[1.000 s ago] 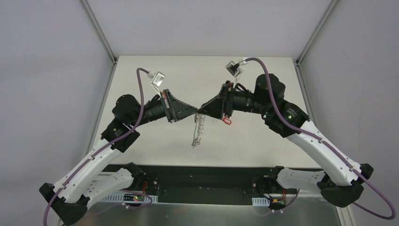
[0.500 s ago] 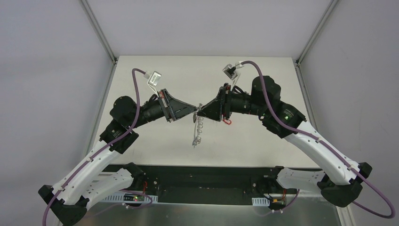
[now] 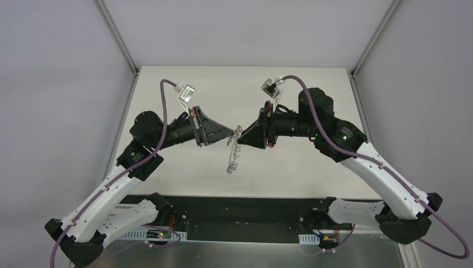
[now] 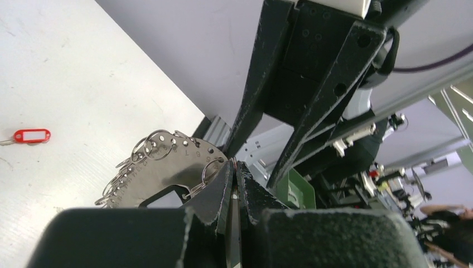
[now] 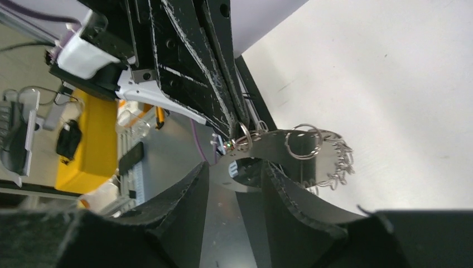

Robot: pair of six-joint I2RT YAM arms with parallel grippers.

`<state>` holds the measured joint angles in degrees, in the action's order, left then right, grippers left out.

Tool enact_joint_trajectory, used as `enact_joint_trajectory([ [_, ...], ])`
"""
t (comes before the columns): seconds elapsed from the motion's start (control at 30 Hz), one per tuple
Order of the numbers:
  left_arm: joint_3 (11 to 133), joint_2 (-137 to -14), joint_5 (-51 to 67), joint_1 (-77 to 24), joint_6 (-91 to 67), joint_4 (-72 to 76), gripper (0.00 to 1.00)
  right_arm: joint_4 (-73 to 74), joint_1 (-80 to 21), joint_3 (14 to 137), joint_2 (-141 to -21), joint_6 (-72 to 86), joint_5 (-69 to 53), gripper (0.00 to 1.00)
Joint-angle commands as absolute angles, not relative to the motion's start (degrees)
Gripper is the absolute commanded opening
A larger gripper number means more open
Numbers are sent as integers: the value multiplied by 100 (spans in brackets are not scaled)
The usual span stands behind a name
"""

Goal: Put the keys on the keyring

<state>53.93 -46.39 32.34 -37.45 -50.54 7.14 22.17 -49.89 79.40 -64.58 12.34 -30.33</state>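
Note:
The keyring [image 3: 234,155], a silvery piece fringed with small split rings, hangs above the middle of the table. My left gripper [image 3: 232,133] is shut on its top edge, and in the left wrist view the closed tips [image 4: 234,172] pinch the keyring [image 4: 162,167]. From the right, my right gripper [image 3: 241,134] faces it tip to tip. Its jaws [image 5: 237,178] stand apart, just short of the keyring [image 5: 304,144]. A red key [image 4: 32,135] lies flat on the table. From above, my right gripper hides all of the red key except a sliver [image 3: 270,144].
The white table [image 3: 184,167] has metal frame posts [image 3: 118,39] at its back corners. A dark rail [image 3: 240,206] runs along the near edge between the arm bases. Both arms reach inward above the table's centre.
My right gripper has shifted slightly, now covering most of the red key in the top view. Its jaws have narrowed slightly. The left gripper holds steady.

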Motion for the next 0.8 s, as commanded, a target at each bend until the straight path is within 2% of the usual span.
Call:
enact_joint_trajectory([
  [0.0, 6098, -4678, 4090, -3753, -4474, 415, 0, 3447, -5021, 8813, -6439, 130, -3044, 44],
  [0.4, 6835, -5255, 5696, -3753, -3847, -225, 0, 5159, -5024, 10156, -7086, -1115, -3985, 47],
  [0.77, 6992, -5472, 5899, -3753, -3542, -419, 0, 5107, -5035, 10439, -7422, -1025, -4546, 46],
])
